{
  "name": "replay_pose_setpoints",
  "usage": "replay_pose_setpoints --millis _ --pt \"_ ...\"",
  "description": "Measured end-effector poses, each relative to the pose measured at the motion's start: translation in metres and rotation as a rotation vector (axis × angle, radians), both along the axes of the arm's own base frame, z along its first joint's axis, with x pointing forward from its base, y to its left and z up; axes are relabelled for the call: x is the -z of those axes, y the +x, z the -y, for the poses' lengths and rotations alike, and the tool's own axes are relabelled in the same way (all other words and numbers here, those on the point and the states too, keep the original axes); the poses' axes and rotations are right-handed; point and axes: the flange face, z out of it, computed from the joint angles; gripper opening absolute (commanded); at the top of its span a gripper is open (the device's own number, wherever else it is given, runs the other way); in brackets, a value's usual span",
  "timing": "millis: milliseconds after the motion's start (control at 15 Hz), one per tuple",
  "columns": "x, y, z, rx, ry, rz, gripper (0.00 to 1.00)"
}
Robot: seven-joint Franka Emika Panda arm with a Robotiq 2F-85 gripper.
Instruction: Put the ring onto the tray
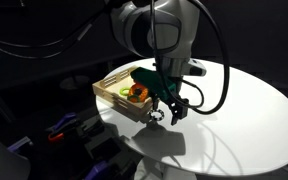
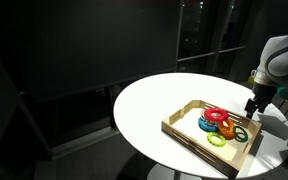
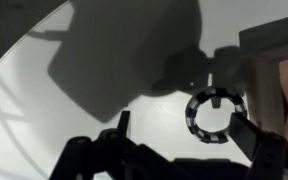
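The ring (image 3: 214, 115), small and dark with pale flecks, lies on the white round table in the wrist view. It also shows in an exterior view (image 1: 155, 118), just off the tray's near corner. My gripper (image 3: 184, 128) is open and low over the table. The ring sits between the fingers, close against the right one. The gripper shows in both exterior views (image 1: 166, 110) (image 2: 252, 106). The light-wood tray (image 1: 112, 92) (image 2: 180, 131) stands beside the gripper, and its edge shows at the right of the wrist view (image 3: 276, 60).
Bright rings, red (image 2: 216, 115), orange, yellow, green (image 2: 240, 133) and blue, lie in the tray. The white round table (image 1: 254, 100) (image 2: 149, 100) has bare surface around the tray. Dark surroundings and cables lie beyond the table's edge.
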Motion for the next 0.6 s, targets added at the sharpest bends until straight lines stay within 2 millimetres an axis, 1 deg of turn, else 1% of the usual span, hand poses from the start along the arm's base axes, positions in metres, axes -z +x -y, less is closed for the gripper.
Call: replay_pose_setpoints --millis 67,133,200,267,400,467,600 --pt "0.004 0.001 0.000 -0.001 -0.001 -0.002 0.88" --pt "0.007 0.002 0.000 -0.002 -0.002 -0.004 0.86" --pt "0.011 0.003 0.000 -0.003 -0.002 -0.007 0.75" --pt "0.013 0.004 0.000 -0.004 -0.002 -0.009 0.69" --pt "0.016 0.005 -0.001 -0.006 -0.002 -0.013 0.65" --pt "0.017 0.006 -0.001 -0.007 -0.002 -0.013 0.69" --pt "0.017 0.008 -0.001 -0.008 -0.003 -0.012 0.70"
